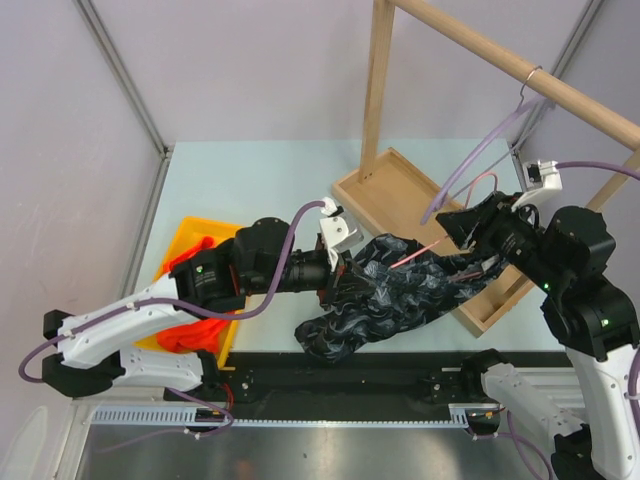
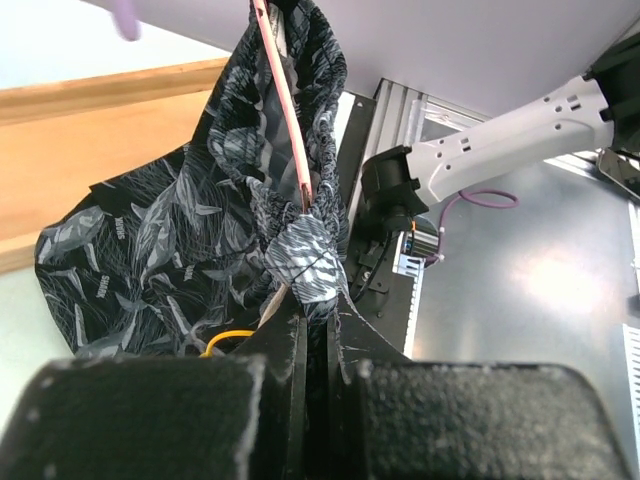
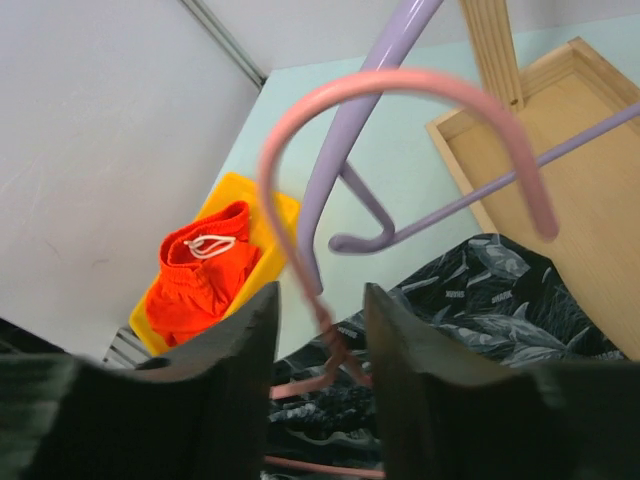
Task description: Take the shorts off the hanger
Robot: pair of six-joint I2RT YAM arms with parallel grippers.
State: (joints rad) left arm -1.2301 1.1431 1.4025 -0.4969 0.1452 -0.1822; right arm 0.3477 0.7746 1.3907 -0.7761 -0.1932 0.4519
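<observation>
The dark patterned shorts [image 1: 390, 295] are held bunched above the table, still threaded on a pink hanger [image 1: 425, 252]. My left gripper [image 1: 335, 265] is shut on a fold of the shorts [image 2: 150, 250], its fingertips [image 2: 318, 310] pinching the fabric beside the hanger's pink bar [image 2: 290, 130]. My right gripper [image 1: 462, 232] stands at the hanger's neck. In the right wrist view the gripper [image 3: 320, 300] has its jaws apart with the thin pink stem between them, and the pink hook [image 3: 400, 85] curves above. The orange shorts [image 3: 200, 280] with a white drawstring lie in a yellow bin [image 3: 235, 185].
A purple hanger [image 1: 480, 160] hangs from the wooden rail [image 1: 520, 70] above my right gripper. The rack's wooden base tray [image 1: 400, 190] lies behind the dark shorts. The yellow bin [image 1: 190, 235] sits at the left under my left arm.
</observation>
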